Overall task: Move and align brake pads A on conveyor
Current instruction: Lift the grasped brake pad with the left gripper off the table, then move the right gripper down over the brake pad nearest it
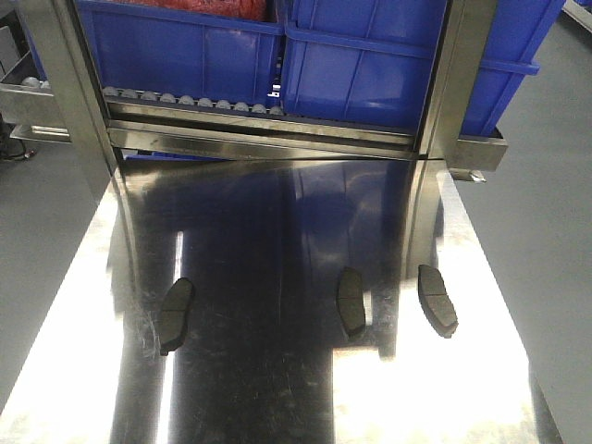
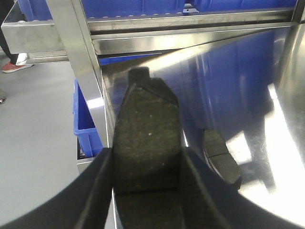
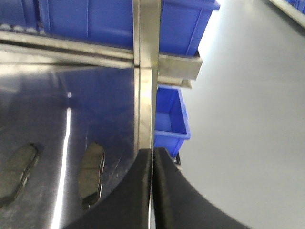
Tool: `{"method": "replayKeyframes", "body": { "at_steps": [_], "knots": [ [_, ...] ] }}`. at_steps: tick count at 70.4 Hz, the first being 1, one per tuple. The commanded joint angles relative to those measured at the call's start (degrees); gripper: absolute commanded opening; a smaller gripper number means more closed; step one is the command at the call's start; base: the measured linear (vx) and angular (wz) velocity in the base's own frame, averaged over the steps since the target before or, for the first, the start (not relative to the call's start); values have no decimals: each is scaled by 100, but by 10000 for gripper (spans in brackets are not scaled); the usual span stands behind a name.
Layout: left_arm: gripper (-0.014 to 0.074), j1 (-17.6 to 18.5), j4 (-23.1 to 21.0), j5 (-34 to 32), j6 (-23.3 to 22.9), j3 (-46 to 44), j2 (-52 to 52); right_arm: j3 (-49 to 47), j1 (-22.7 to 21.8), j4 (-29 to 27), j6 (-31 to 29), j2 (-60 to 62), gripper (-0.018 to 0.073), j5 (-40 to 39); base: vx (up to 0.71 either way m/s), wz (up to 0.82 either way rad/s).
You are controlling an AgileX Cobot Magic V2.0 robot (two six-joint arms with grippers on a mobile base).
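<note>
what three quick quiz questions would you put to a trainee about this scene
1. True or false: the left hand is gripping a brake pad.
2. In the front view, how many more lie on the steel tabletop?
3. The right hand is: A) wide open, B) shut with nothing in it, C) shut on a pad.

Key
1. True.
2. Three loose pads.
3. B.
</note>
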State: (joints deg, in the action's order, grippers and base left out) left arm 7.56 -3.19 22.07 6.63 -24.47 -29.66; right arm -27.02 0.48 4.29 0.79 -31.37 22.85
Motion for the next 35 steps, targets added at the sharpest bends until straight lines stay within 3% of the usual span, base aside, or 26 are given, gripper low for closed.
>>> {"method": "replayKeyframes", "body": {
  "at_steps": [1,18,35],
  "knots": [
    [-6,11,-37,-557,-13,-165,-2,-169,-22,4,-12,-149,-10,-347,0,0],
    [-6,11,-37,-557,-13,-165,-2,-183,-22,-24,13,-152,3,-44,0,0],
    [-6,11,-37,-557,-13,-165,-2,-183,-17,-184,7,-152,108,493,0,0]
  ]
}}
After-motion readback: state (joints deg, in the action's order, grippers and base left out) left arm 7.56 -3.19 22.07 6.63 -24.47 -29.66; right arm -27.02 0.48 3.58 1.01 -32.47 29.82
